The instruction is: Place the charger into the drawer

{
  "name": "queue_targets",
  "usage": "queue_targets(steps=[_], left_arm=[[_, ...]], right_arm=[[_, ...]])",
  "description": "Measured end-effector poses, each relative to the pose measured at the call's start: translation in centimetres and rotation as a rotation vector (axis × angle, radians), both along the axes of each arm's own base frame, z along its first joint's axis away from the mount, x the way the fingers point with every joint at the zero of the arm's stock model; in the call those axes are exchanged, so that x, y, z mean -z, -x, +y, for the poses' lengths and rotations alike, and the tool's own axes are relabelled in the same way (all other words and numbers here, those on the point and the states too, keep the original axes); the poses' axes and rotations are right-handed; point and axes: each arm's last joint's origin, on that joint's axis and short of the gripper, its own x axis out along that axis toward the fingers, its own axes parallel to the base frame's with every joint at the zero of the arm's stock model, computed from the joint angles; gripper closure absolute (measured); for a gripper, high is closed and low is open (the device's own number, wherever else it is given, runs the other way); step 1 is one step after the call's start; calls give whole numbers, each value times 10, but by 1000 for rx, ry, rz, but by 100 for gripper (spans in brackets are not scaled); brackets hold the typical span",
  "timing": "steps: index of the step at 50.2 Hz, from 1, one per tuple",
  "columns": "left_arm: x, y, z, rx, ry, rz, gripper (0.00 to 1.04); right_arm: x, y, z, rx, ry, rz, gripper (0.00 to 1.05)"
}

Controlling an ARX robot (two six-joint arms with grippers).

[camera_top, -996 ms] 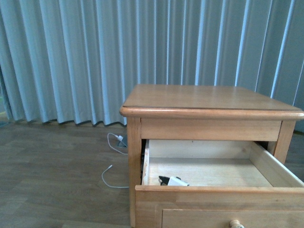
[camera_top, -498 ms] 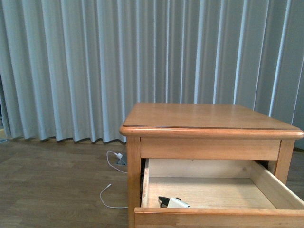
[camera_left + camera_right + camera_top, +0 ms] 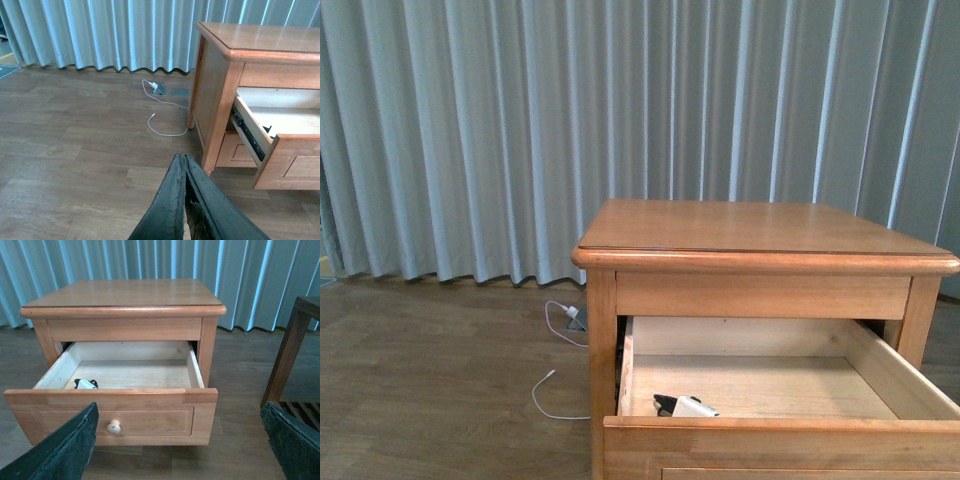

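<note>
The honey-coloured drawer [image 3: 775,432] of the nightstand stands pulled out, its panel front and round knob [image 3: 114,427] facing my right wrist camera. Inside, on the pale floor near the front corner, lies the white charger [image 3: 687,406] with its black cable; the right wrist view also shows the charger [image 3: 86,384]. My right gripper [image 3: 180,440] is open in front of the drawer [image 3: 112,412], wide apart, holding nothing. My left gripper [image 3: 182,159] is shut and empty, over the floor beside the nightstand, away from the drawer [image 3: 280,150].
A long thin white cable [image 3: 552,395] with a plug [image 3: 155,86] trails on the wooden floor by the curtain. A dark wooden piece of furniture [image 3: 292,347] stands beside the nightstand on its far side from the cable. The nightstand top [image 3: 750,228] is bare.
The front view has shifted up and down between frames: the nightstand sat higher, then lower, and now in between. The charger lies in the same spot in the drawer.
</note>
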Motion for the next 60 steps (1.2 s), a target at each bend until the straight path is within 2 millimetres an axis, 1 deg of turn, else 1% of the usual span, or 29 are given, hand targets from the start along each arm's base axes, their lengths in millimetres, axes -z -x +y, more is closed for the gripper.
queue_targets(steps=[20,25,39,46,50,52,53,60], left_arm=[[11,0,0,0,0,0,101],[19,0,0,-1,-1,-8,101],[19,1,0,-1,0,-12,100],[19,1,0,-1,0,-12,76],[19,1,0,-1,0,-12,62],[19,1,0,-1,0,-12,55],[19,1,0,-1,0,-12,53],[19,1,0,-2,0,-12,28]], right_arm=[[0,0,0,0,0,0,8],[0,0,0,1,0,0,8],[0,0,0,0,0,0,8],[1,0,0,17,13,10,8],[5,-1,1,72,61,73,8],[8,-2,3,62,75,108,8],[9,-3,4,53,77,129,8],[10,-13,8,8,84,238,8]])
